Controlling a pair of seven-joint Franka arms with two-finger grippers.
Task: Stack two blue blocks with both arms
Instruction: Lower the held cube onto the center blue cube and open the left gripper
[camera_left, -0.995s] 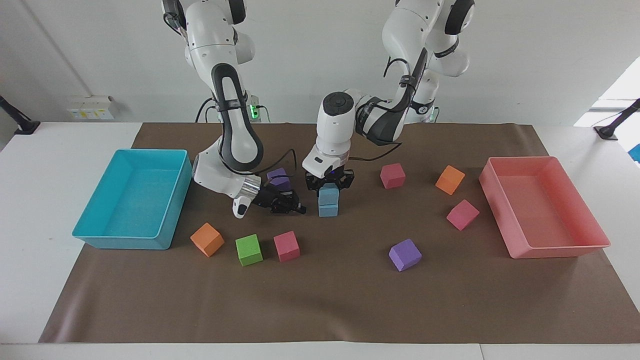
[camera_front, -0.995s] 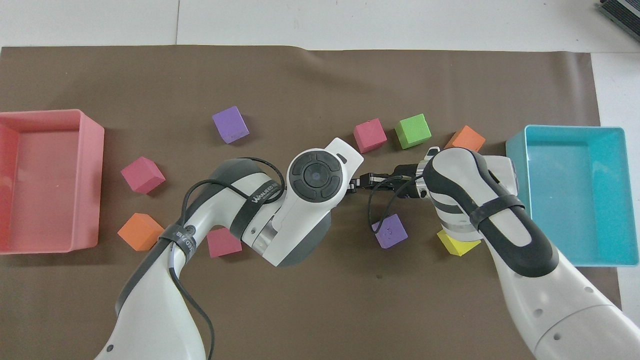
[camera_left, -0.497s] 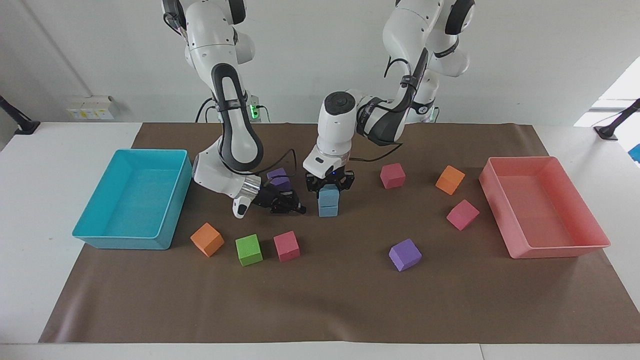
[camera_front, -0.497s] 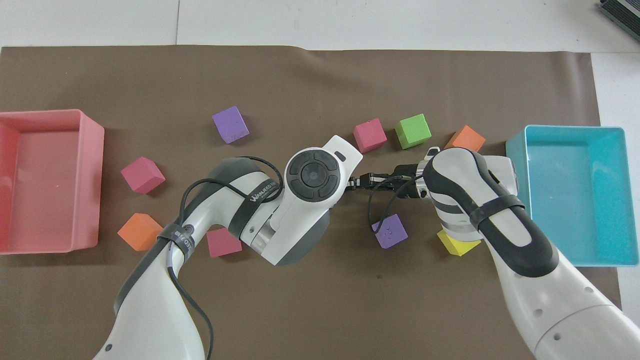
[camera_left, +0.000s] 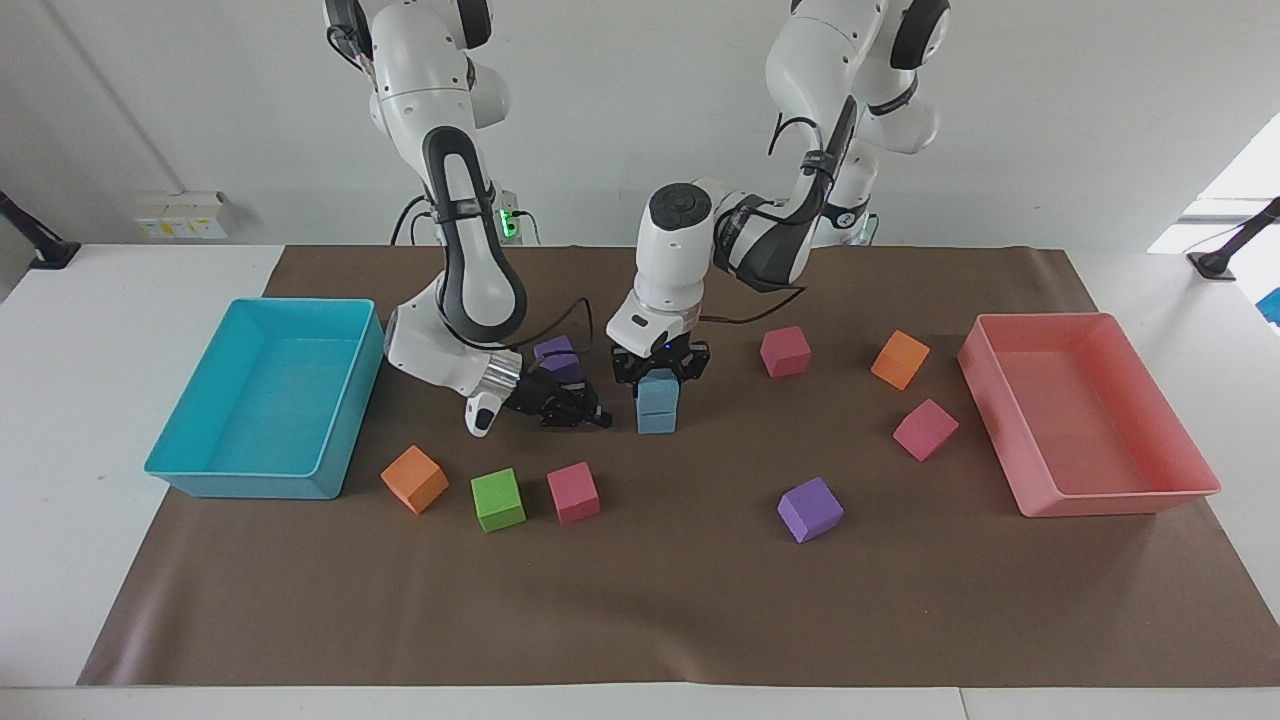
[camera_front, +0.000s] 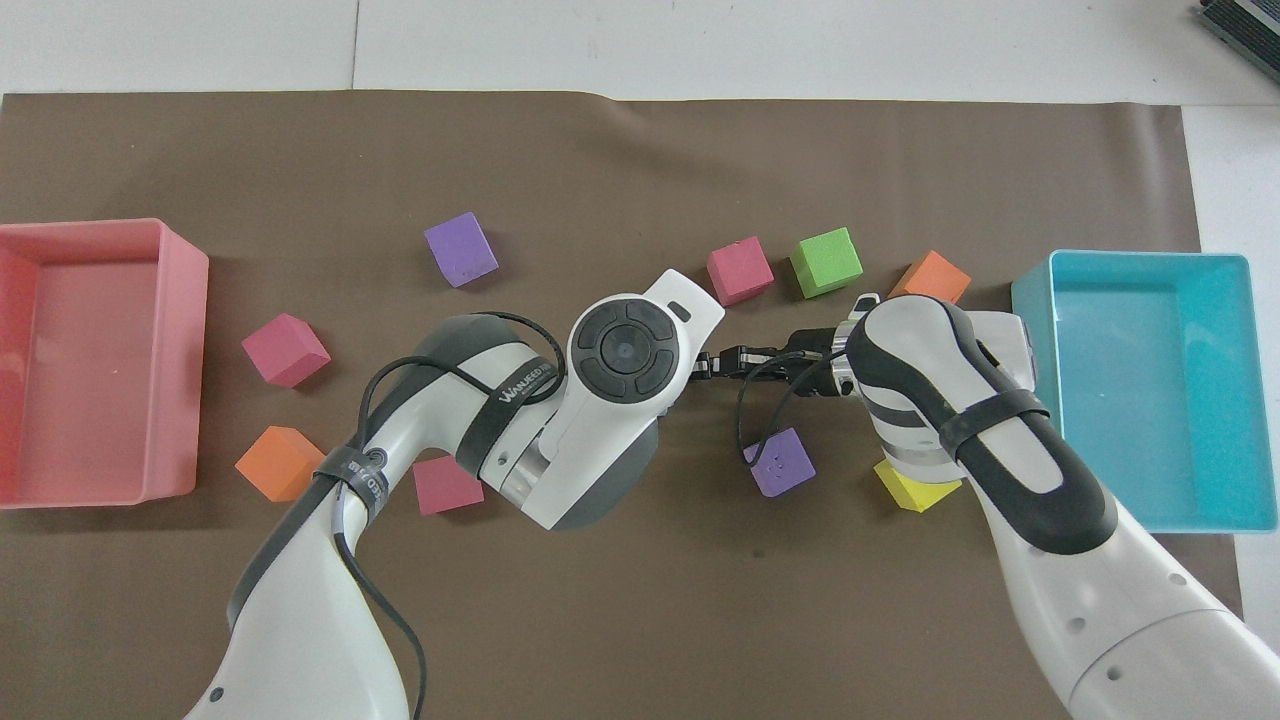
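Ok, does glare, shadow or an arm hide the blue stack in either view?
Facing view: even light, soft shadows only; the blue blocks show stacked under the left pincer, with the right pincer low beside them; a bright window patch sits off the table at the left arm's end. Overhead view: the left arm's wrist covers the stack completely; no glare there.
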